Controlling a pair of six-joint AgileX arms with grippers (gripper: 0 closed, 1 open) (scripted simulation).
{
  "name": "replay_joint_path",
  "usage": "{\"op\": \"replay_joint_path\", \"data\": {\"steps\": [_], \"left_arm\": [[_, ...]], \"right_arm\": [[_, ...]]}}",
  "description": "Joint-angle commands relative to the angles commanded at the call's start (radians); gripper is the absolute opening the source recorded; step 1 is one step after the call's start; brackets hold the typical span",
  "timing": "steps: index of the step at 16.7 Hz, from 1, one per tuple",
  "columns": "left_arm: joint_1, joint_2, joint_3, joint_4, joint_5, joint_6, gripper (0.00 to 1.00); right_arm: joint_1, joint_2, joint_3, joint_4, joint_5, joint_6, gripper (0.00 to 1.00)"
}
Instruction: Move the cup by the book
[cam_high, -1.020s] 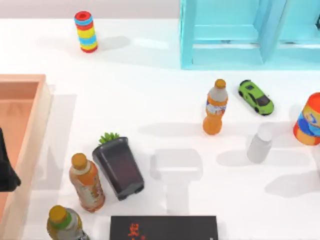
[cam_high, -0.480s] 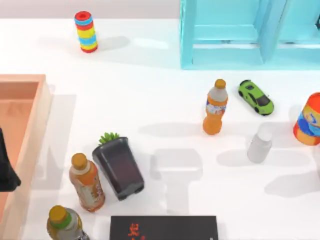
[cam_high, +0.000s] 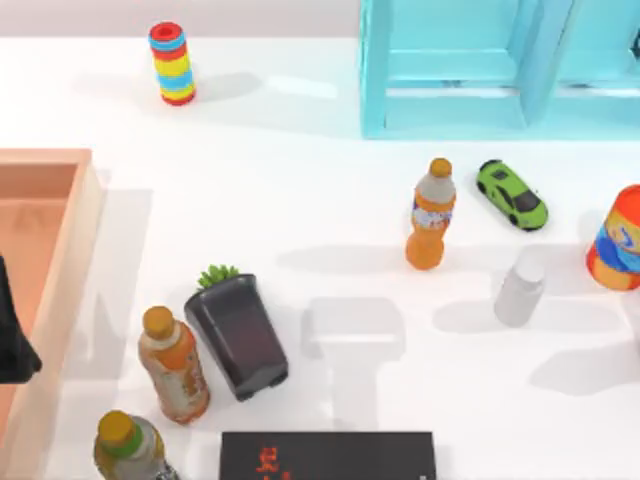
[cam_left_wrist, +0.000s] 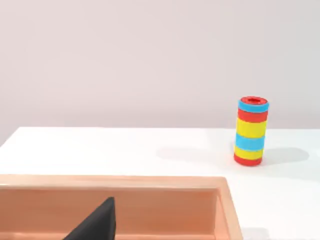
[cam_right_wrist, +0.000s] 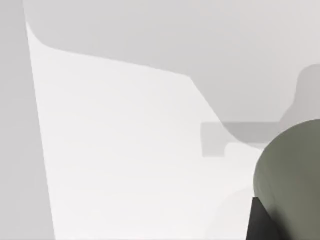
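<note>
Cup (cam_high: 519, 291) stands upright on the right side of the table (cam_high: 300, 200), its long axis vertical, mouth up, untouched. Nearest to us, the book (cam_high: 328, 455) lies flat at the front edge, long side running left to right, well apart from the cup. Our left arm (cam_high: 12, 330) sits over the wooden tray (cam_high: 60, 260) at the left edge; we cannot tell how its jaws stand, nor those of our right one. Farther back are an orange bottle (cam_high: 431, 215), a green toy car (cam_high: 512, 193) and a blue shelf (cam_high: 470, 70).
</note>
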Motion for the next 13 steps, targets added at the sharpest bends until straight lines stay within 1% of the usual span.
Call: {"op": "replay_joint_path", "data": {"steps": [3,8,10,13], "left_arm": [[0.000,0.000,0.000,0.000,0.000,0.000,1.00],[0.000,0.000,0.000,0.000,0.000,0.000,1.00],[0.000,0.000,0.000,0.000,0.000,0.000,1.00],[0.000,0.000,0.000,0.000,0.000,0.000,1.00]], "right_arm": [[-0.001,-0.026,0.038,-0.055,0.000,0.003,0.00],[0.006,-0.022,0.042,-0.055,0.000,0.013,0.00],[0.038,-0.024,0.076,-0.065,-0.003,0.059,0.00],[0.140,-0.028,0.167,-0.092,-0.012,0.214,0.00]]}}
